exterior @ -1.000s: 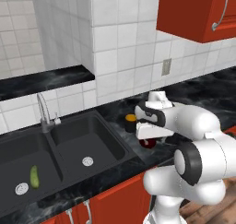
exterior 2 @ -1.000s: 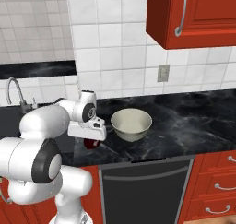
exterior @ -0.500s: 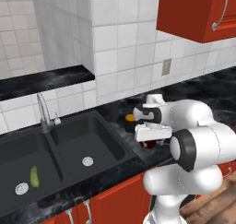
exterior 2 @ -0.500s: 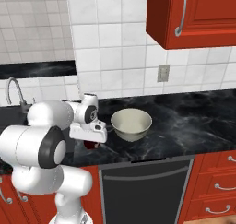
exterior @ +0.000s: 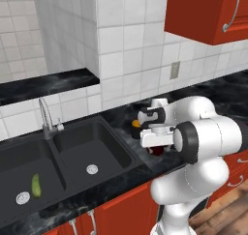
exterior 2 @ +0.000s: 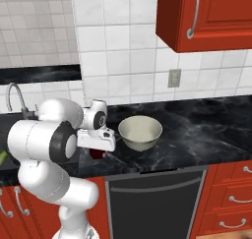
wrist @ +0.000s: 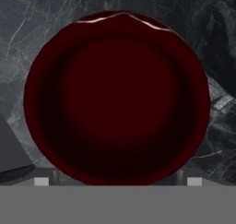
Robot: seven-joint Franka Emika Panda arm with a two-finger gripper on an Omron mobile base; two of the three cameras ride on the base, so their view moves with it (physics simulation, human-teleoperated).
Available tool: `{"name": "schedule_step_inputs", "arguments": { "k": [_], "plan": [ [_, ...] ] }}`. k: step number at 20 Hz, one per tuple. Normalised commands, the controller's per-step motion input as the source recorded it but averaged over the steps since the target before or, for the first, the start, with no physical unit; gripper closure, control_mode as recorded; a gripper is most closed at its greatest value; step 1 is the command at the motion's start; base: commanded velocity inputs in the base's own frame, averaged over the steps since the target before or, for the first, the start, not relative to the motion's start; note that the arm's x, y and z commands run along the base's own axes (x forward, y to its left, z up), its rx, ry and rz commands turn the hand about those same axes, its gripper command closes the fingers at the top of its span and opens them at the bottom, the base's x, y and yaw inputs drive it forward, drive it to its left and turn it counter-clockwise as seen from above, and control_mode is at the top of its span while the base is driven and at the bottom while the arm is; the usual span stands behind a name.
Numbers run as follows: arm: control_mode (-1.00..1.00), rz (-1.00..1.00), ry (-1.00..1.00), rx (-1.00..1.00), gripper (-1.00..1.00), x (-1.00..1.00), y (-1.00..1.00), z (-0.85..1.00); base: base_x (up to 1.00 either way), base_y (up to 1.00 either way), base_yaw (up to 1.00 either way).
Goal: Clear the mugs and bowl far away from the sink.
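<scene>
Directly below the wide-open hand, a dark red mug.

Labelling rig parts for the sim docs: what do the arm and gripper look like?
The arm is glossy white, with bulbous rounded links and dark grey-black joint rings. A boxy white hand carries the gripper, whose two small dark finger tips have light square pads. No cables or markings are visible.

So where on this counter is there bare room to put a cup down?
Right of the bowl, the dark counter runs bare below the red cupboard. It is crowded between sink and bowl: two mugs and the open gripper.
</scene>
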Motion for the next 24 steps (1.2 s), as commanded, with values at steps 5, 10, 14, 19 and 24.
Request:
{"name": "schedule_step_inputs", "arguments": {
  "k": [5, 10, 14, 19, 24],
  "plan": [
    [-1.0, 0.0, 0.0, 0.01, -1.0, -0.09, 0.0, -0.02, 0.0, 0.0, 0.0],
    [-1.0, 0.0, 0.0, 0.0, -1.0, -0.09, 0.0, -0.04, 0.0, 0.0, 0.0],
    [-1.0, 0.0, 0.0, 0.0, 1.0, 0.0, 0.09, -0.18, 0.0, 0.0, 0.0],
    [-1.0, 0.0, 0.0, 0.01, 1.0, 0.04, 0.0, -0.19, 0.0, 0.0, 0.0],
    [-1.0, 0.0, 0.0, 0.02, 1.0, 0.0, 0.0, -0.13, 0.0, 0.0, 0.0]
  ]
}}
